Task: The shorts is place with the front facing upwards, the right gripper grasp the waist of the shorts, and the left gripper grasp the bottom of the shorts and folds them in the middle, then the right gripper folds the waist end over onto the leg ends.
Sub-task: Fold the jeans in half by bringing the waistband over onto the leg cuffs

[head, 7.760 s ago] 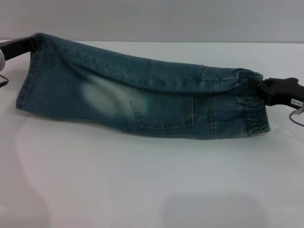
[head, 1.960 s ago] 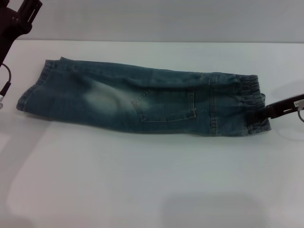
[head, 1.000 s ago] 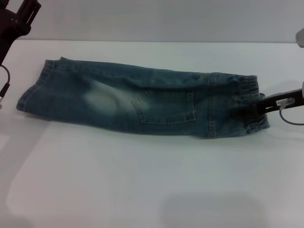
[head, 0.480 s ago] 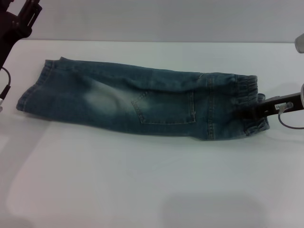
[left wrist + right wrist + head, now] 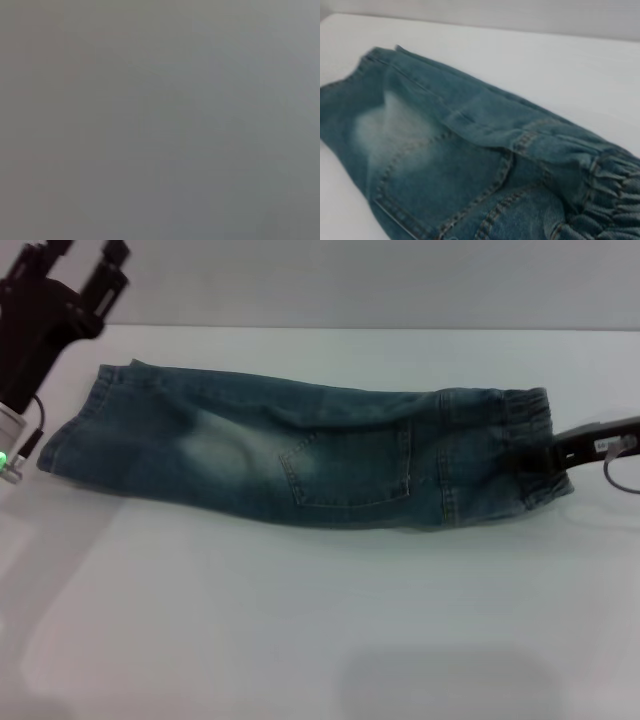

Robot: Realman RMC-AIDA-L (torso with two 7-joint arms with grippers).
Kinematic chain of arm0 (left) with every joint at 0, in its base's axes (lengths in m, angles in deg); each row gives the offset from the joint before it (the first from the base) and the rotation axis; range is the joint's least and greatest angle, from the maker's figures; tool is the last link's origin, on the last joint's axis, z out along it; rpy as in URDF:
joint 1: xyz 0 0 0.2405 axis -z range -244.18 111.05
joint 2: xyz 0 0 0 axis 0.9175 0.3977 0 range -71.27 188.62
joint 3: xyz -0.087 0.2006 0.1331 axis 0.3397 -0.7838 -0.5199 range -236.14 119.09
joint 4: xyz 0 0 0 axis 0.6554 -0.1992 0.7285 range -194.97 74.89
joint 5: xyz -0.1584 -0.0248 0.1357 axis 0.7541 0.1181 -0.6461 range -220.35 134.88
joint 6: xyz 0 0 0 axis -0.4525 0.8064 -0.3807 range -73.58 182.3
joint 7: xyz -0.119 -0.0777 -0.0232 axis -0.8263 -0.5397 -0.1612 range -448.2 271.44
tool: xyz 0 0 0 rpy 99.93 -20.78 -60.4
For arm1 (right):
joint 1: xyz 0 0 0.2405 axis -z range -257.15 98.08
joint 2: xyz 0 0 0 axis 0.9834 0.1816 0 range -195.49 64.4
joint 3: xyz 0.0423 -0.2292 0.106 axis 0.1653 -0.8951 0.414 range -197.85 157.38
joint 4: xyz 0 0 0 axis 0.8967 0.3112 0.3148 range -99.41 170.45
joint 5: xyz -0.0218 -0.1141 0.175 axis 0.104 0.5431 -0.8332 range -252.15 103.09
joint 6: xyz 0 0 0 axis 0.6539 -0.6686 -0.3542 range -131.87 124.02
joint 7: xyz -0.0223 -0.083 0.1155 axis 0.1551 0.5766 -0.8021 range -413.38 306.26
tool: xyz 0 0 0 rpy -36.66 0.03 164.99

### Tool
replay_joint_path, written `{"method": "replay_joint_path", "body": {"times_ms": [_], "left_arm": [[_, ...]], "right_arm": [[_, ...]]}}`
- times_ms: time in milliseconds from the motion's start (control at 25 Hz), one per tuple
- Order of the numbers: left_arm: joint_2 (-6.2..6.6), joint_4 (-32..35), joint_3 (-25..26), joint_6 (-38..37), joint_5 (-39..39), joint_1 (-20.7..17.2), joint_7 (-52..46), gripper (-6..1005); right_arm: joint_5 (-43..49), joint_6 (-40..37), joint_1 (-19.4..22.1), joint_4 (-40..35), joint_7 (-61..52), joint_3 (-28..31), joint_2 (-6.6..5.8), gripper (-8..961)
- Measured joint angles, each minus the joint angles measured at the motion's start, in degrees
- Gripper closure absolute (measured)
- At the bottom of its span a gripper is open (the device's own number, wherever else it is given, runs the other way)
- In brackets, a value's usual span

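Observation:
The shorts (image 5: 310,455) lie on the white table (image 5: 300,620), folded lengthwise, with one pale patch and a stitched pocket facing up. The leg ends (image 5: 70,430) point left and the gathered waist (image 5: 520,430) points right. My right gripper (image 5: 540,455) reaches in from the right edge and is shut on the waist, holding it slightly raised. My left gripper (image 5: 80,260) hangs open above the table's far left corner, clear of the leg ends and holding nothing. The right wrist view shows the shorts (image 5: 445,150) and ruched waistband (image 5: 610,200) up close. The left wrist view shows only plain grey.
A grey wall (image 5: 350,280) runs behind the table's far edge. A thin grey cable (image 5: 620,465) loops under the right gripper's bar. A small green light (image 5: 4,457) glows on the left arm at the left edge.
The left gripper has shifted rightward and shows more fully. The right gripper has moved a little, drawing the waist end slightly right.

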Motion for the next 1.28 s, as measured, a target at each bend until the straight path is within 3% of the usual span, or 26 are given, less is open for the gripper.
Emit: {"method": "replay_joint_path", "body": {"times_ms": [240, 440, 720, 1000, 1280], "left_arm": [[-0.18, -2.4, -1.9, 0.0, 0.3, 0.7, 5.6, 318], [-0.51, -5.1, -1.7, -0.4, 0.5, 1.1, 11.7, 396], [-0.53, -9.8, -2.0, -0.1, 0.2, 3.2, 19.1, 606], [-0.51, -11.6, -2.1, 1.0, -0.8, 4.3, 21.5, 981], [-0.5, -13.1, -4.3, 3.0, -8.9, 7.1, 21.7, 982]], "right_arm": [[-0.4, -3.3, 0.0, -3.7, -1.4, 0.0, -0.32, 873], [-0.6, -4.5, -0.3, -4.7, -2.2, 0.1, -0.62, 873], [-1.1, -9.1, -1.0, -7.6, -3.8, 1.3, -1.04, 872], [-1.7, -12.6, -1.7, -10.8, -5.8, 1.3, -1.02, 873], [-2.7, -16.0, -2.6, -13.3, -7.0, 1.5, -1.29, 874]]}}
